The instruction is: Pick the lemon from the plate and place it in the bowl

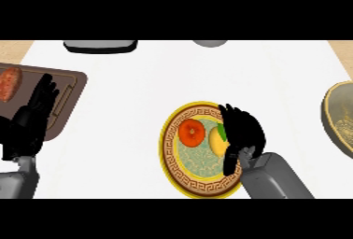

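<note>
Yellow lemon point(217, 140) sits on the plate point(167, 149) beside a tomato point(192, 132), half covered by the right hand point(243, 130), its grip impossible to tell, bowl point(338, 116) well apart on the desk point(138, 116), left hand point(31, 121) resting open.

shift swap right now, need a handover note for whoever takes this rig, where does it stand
Left robot hand: open, resting at the view's left by the cutting board.
Right robot hand: open, over the plate's right side, against the lemon, not closed round it.
Lemon lies on the plate beside a tomato; bowl at the right edge.
Done: reach to the lemon.
Left: grasp, lift, carry to bowl, release.
</note>
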`<state>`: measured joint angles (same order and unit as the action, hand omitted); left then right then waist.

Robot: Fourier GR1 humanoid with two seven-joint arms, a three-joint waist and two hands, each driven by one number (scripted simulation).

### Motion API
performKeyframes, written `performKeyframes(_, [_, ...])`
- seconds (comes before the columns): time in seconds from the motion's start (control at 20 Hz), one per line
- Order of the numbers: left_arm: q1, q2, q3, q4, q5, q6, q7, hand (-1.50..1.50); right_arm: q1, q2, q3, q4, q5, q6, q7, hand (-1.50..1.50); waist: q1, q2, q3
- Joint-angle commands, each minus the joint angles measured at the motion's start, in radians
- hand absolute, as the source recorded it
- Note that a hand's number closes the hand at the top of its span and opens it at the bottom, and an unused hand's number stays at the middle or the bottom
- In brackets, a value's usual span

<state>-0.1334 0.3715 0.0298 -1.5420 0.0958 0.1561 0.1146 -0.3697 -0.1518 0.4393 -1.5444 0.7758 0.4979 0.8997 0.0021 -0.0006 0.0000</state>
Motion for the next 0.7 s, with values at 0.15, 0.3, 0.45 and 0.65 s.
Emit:
performKeyframes(0.15, [-0.058,-0.032,0.008,0.022,-0.064,0.005,0.046,0.00,0.086,0.064,0.030,0.004,0.115,-0.076,0.001,-1.50,-0.003,0.000,0.000])
performKeyframes(0.3, [-0.016,-0.041,0.055,0.028,-0.034,-0.051,-0.005,0.00,0.014,0.059,-0.051,0.086,0.120,-0.027,-0.055,-1.50,0.000,0.001,0.000])
performKeyframes(0.45, [0.011,-0.055,0.024,-0.079,-0.059,-0.035,0.064,0.00,-0.022,0.085,-0.072,0.186,0.143,-0.059,-0.074,-1.50,0.004,0.000,0.000])
performKeyframes(0.65, [-0.102,-0.050,0.080,0.134,-0.049,-0.071,-0.036,0.00,-0.029,0.118,-0.116,0.195,0.084,-0.005,-0.093,1.50,-0.004,0.003,0.000])
